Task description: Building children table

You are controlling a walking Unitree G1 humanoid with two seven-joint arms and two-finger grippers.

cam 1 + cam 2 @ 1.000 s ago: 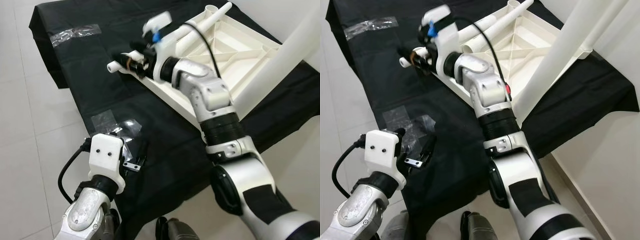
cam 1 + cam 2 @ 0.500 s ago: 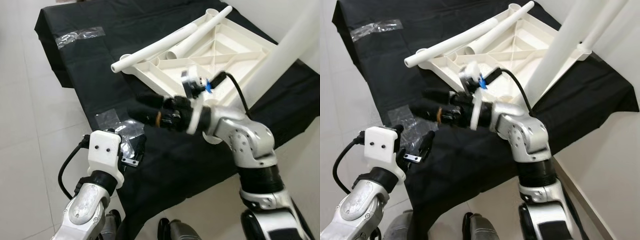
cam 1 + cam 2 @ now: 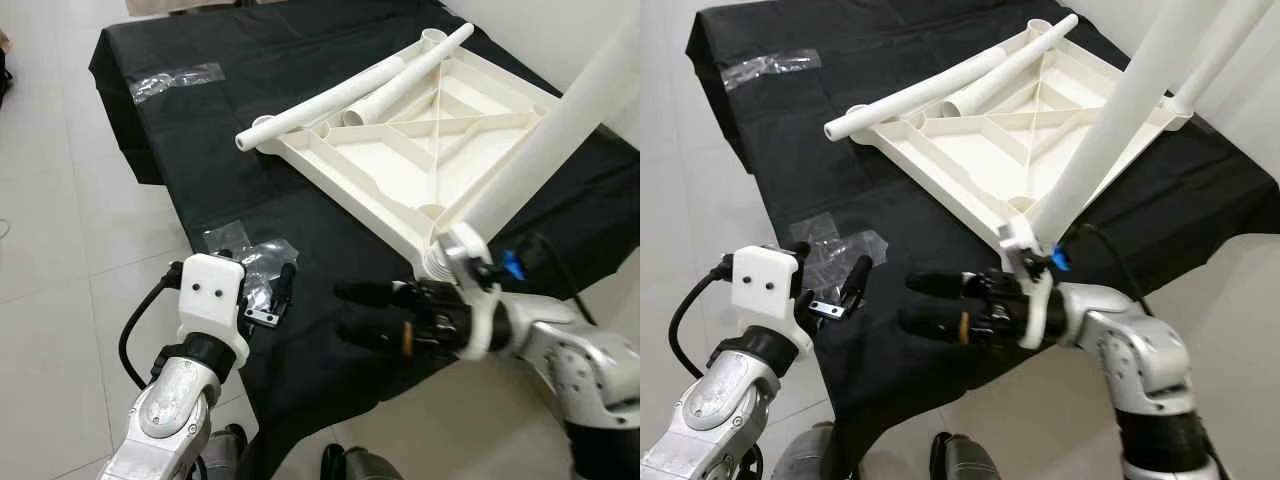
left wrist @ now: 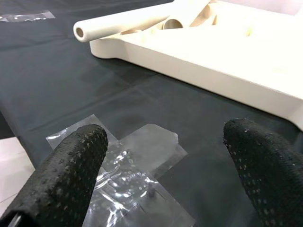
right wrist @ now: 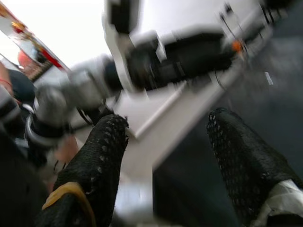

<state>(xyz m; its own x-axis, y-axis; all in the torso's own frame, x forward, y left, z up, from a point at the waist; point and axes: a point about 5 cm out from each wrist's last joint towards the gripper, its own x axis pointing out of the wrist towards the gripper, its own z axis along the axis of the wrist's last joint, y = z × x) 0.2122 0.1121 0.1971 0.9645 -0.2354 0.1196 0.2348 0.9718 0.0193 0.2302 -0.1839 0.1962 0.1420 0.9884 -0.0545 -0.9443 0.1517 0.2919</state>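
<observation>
The white table top (image 3: pixel 372 160) lies upside down on a black cloth (image 3: pixel 200 150). Two loose white legs (image 3: pixel 340 95) rest across its far corner. One fitted leg (image 3: pixel 560 130) rises from its near corner. My right gripper (image 3: pixel 342 311) hovers open and empty above the cloth's near edge, just in front of that corner; its wrist view is blurred. My left gripper (image 3: pixel 830 270) stands open over empty clear plastic bags, fingers (image 4: pixel 75 165) apart with nothing between them.
Another clear bag (image 3: pixel 175 80) lies at the cloth's far left corner. Pale tiled floor (image 3: pixel 60 250) surrounds the cloth on the left and front. A white wall (image 3: pixel 1240 200) stands close on the right.
My right gripper has drawn back from the end of the loose leg at the table top's left corner to the cloth's near edge. The left arm has barely moved. The camera has shifted slightly.
</observation>
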